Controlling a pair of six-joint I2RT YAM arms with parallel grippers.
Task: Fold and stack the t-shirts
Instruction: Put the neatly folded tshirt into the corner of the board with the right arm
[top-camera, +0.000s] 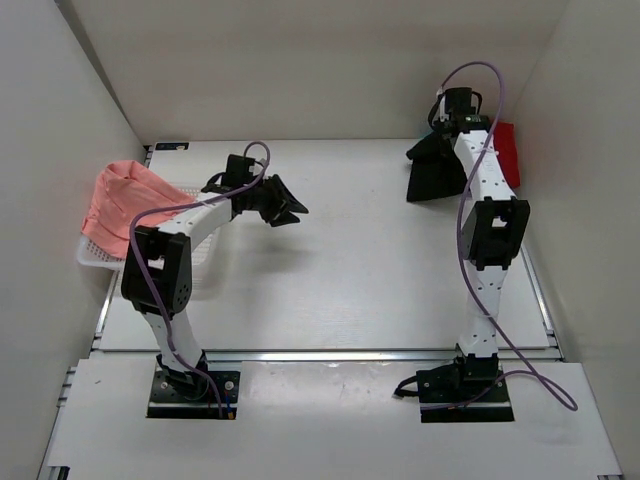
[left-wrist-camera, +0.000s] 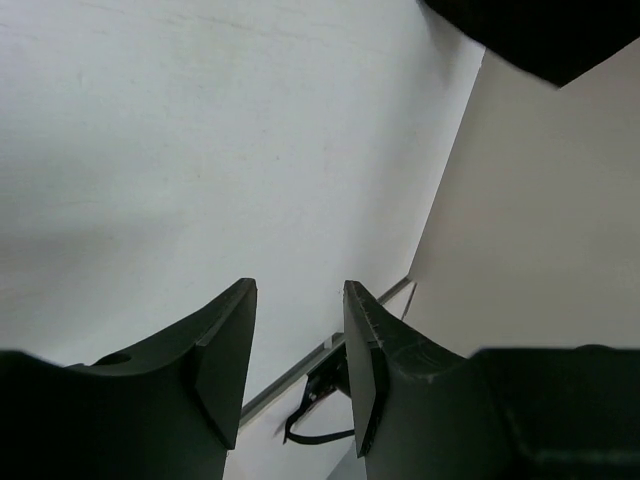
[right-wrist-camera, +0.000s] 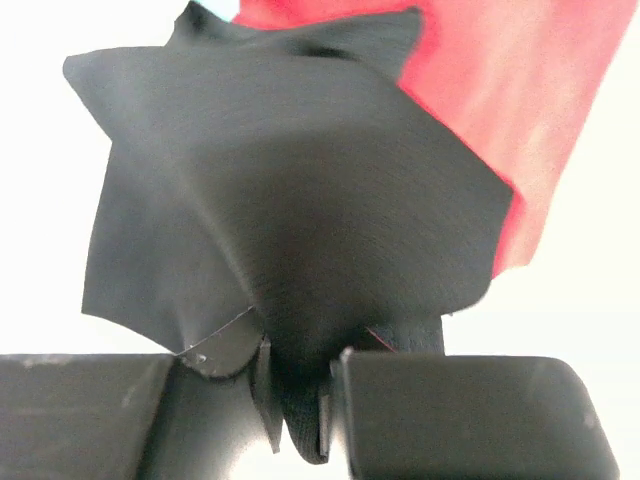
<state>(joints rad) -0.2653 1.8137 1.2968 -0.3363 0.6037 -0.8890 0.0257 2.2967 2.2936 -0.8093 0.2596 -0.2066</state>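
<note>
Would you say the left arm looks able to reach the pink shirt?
Probably yes: the left gripper is open and empty, and the pink shirt lies uncovered in the basket.

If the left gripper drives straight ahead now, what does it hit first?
Nothing close: the left gripper faces bare table; farther on, perhaps the right arm's base, though depth is unclear.

Top view: white table fills mid-frame. Left edge: white mesh basket sits on it w/ a salmon-pink t-shirt heaped in. Upper right: black t-shirt hanging from the right gripper, red t-shirt just beside it at the rt edge.
</note>
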